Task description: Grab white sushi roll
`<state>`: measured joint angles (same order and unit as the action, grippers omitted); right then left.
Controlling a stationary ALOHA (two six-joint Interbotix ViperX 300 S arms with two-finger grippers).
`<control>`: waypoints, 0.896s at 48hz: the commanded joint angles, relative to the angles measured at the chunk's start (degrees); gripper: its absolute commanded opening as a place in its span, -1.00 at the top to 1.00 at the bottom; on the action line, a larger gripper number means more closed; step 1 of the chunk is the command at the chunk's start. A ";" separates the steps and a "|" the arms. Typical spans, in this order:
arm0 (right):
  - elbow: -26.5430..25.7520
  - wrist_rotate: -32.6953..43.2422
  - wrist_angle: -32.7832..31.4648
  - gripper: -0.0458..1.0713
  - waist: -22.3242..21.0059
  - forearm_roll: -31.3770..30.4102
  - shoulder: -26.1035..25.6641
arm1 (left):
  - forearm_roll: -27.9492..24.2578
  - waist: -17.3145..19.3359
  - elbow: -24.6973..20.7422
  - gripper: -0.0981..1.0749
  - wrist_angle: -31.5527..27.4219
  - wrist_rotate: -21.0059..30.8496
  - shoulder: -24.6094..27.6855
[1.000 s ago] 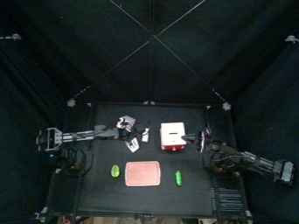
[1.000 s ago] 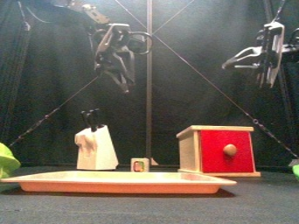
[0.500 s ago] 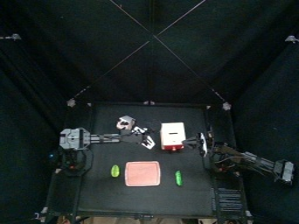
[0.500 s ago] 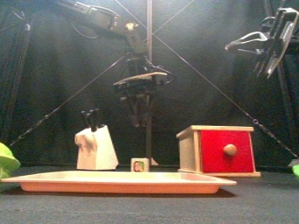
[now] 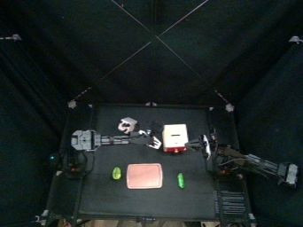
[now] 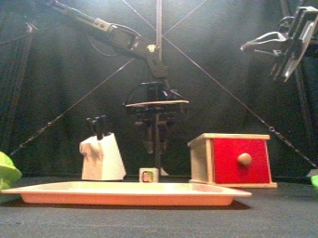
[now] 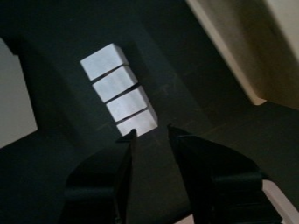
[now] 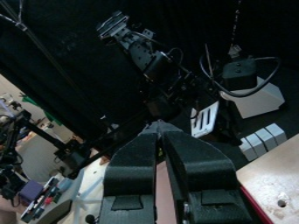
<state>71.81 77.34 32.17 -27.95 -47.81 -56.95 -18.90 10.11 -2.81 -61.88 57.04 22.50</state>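
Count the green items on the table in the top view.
2. One green piece lies just left of the pink plate, near the table's left side; the other green piece lies just right of the plate. None looks hidden.
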 commanded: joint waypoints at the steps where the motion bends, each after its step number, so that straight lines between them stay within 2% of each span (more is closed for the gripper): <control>1: -0.53 0.00 0.53 0.08 0.09 0.09 0.18 | -0.88 0.62 -0.18 -0.45 0.62 1.49 -0.88; 21: -0.53 0.00 0.44 0.08 0.09 0.09 0.18 | -0.97 3.25 1.32 -0.71 4.48 2.02 0.00; 43: -0.53 -0.09 0.53 0.08 0.09 0.18 0.18 | -0.09 6.24 3.87 -0.72 8.79 3.16 2.02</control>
<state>71.81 77.34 32.34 -27.95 -47.81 -57.04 -18.90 15.64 1.32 -54.32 60.03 25.58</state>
